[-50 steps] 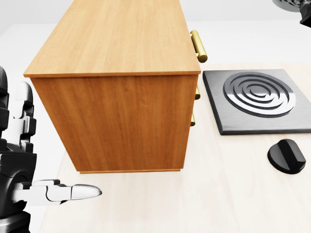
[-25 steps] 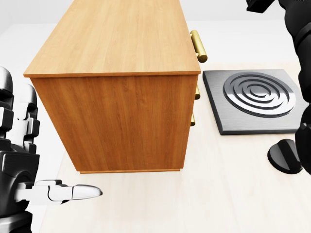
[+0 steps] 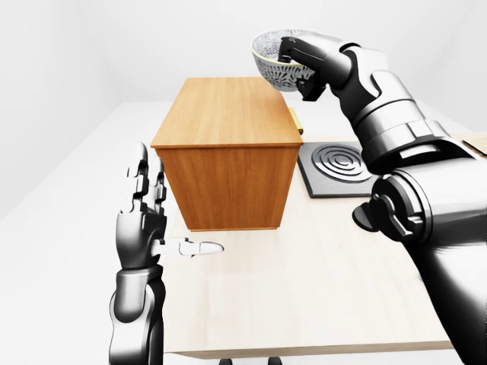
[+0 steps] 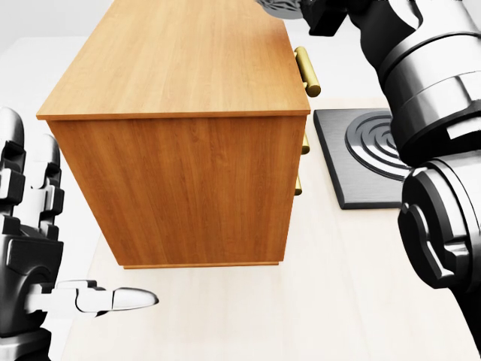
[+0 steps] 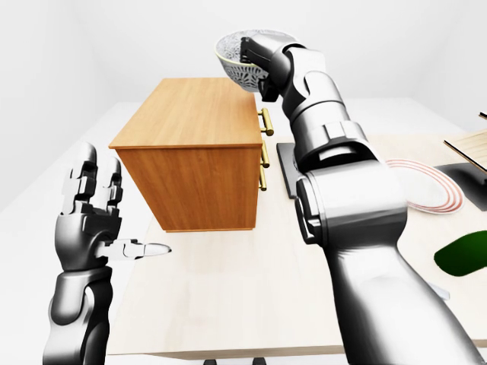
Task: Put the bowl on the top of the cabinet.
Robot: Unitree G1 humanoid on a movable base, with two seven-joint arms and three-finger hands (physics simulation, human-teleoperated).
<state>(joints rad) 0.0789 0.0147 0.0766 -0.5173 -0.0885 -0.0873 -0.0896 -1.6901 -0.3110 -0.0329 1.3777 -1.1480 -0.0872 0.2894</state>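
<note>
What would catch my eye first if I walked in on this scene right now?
Probably the patterned bowl held high in the robot's right hand, above the far right corner of the wooden cabinet in the left-eye view. Next, the left hand, raised open with spread fingers at lower left beside the cabinet.

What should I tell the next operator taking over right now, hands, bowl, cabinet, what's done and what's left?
Right hand: shut on the bowl, held in the air above the top right corner of the cabinet as the left-eye view shows it.
Left hand: open, empty, raised beside the cabinet at the view's left, touching nothing.
Done: bowl picked up and carried over to the cabinet.
Left: lower the bowl onto the cabinet top, probably more toward its middle, let go and pull the arm away.
Also on the table: a burner plate to the cabinet's right.
</note>
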